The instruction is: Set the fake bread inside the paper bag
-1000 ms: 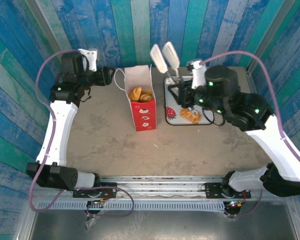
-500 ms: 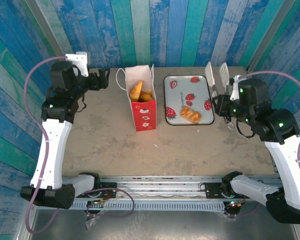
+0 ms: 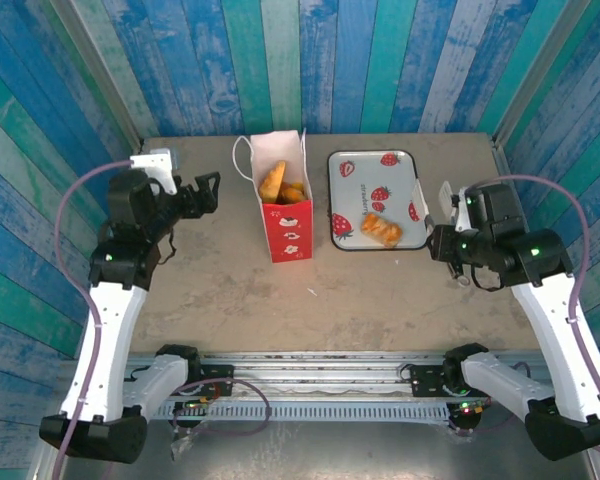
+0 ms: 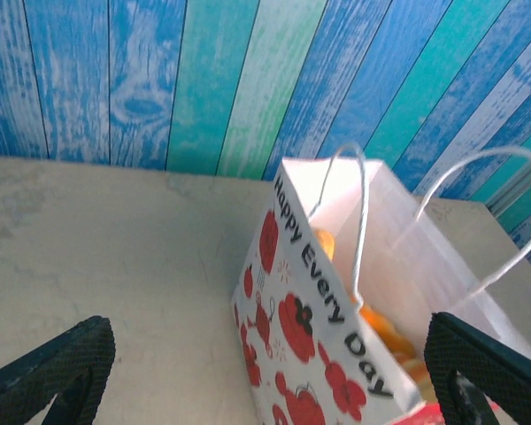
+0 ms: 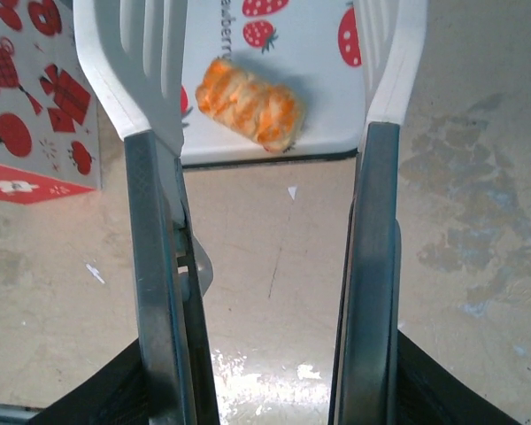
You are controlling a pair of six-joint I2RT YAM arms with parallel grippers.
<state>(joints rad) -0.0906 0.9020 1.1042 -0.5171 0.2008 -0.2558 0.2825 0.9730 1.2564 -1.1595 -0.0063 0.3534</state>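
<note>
The paper bag [image 3: 285,228] stands upright mid-table with several pieces of fake bread [image 3: 280,183] inside; the left wrist view looks down into its mouth [image 4: 336,328] onto orange pieces [image 4: 382,326]. One striped roll [image 3: 381,229] lies on the strawberry tray [image 3: 365,180]. My left gripper [image 3: 212,192] is open and empty, left of the bag, with the bag between its fingers' line of sight [image 4: 270,359]. My right gripper [image 3: 448,242] is shut on white-tipped metal tongs [image 5: 150,177]. The tong arms stand apart, empty, with the roll [image 5: 250,104] in view between them.
The tray's near rim [image 5: 274,150] shows between the tong arms. Blue plank walls close in the table at the back and sides. Bare tabletop [image 3: 380,300] stretches between the bag, the tray and the arm bases.
My right arm pulled the tongs back from over the tray to the table's right side. My left gripper opened wider and moved toward the arm bases.
</note>
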